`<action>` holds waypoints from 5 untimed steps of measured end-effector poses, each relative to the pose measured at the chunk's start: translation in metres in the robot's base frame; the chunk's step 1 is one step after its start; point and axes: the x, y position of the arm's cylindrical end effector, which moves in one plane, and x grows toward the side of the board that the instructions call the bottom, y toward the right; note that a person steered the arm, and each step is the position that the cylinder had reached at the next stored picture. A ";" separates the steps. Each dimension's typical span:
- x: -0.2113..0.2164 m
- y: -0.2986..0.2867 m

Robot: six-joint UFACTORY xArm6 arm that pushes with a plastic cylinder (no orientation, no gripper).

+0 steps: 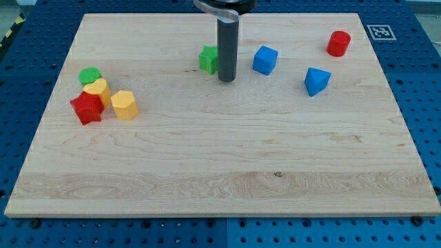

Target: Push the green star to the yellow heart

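The green star [208, 59] lies on the wooden board near the view's top centre. My tip [227, 79] stands just to the star's right, touching or almost touching its right side; the rod hides part of that side. The yellow heart [98, 89] lies far to the view's left, wedged in a cluster of blocks.
Around the yellow heart are a green round block [89, 75], a red star [87, 108] and a yellow hexagon [125, 105]. To the right of my tip are a blue cube [264, 60], a blue block [316, 80] and a red cylinder [338, 43]. Board edge [41, 124].
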 end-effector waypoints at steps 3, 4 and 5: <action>-0.031 0.018; -0.056 0.008; -0.048 -0.076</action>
